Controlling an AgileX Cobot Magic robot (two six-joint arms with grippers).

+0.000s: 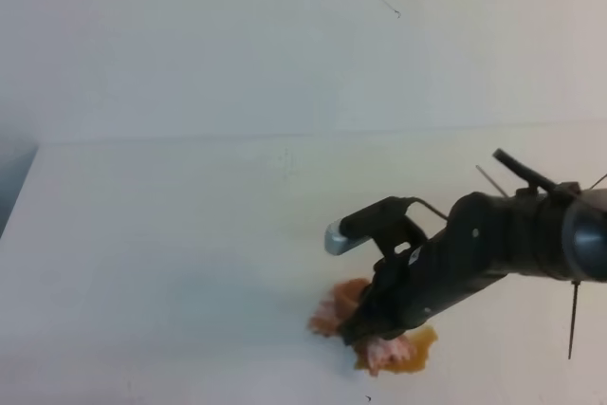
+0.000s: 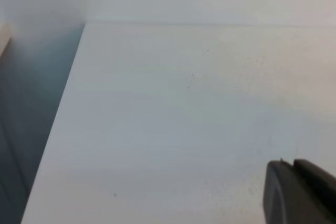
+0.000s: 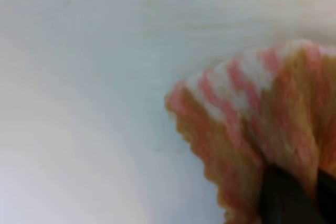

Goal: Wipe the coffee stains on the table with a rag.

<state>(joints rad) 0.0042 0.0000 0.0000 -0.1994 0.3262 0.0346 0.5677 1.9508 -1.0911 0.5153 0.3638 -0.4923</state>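
the rag (image 1: 334, 310) lay low and right of centre in the high view, bunched on the white table (image 1: 171, 234), its orange-brown and pink folds spilling out either side of the right gripper (image 1: 365, 327). an amber coffee stain (image 1: 417, 346) showed at the rag's lower right edge, touching it and partly under it. in the right wrist view the rag (image 3: 252, 124) filled the lower right of the frame, its scalloped hem fanning out from the dark fingertips (image 3: 281, 198), which were drawn together with cloth gathered between them, so the gripper was pinching the rag.

the cloth looked soft, light and limp, likely to fold and drag rather than slide stiffly; a pinch at the bunched middle seemed best, leaving loose edges to sweep the stain.

the left gripper (image 2: 299, 192) showed only as a dark tip in the lower right of its own view, over bare table; whether it was spread or pressed together i could not tell.
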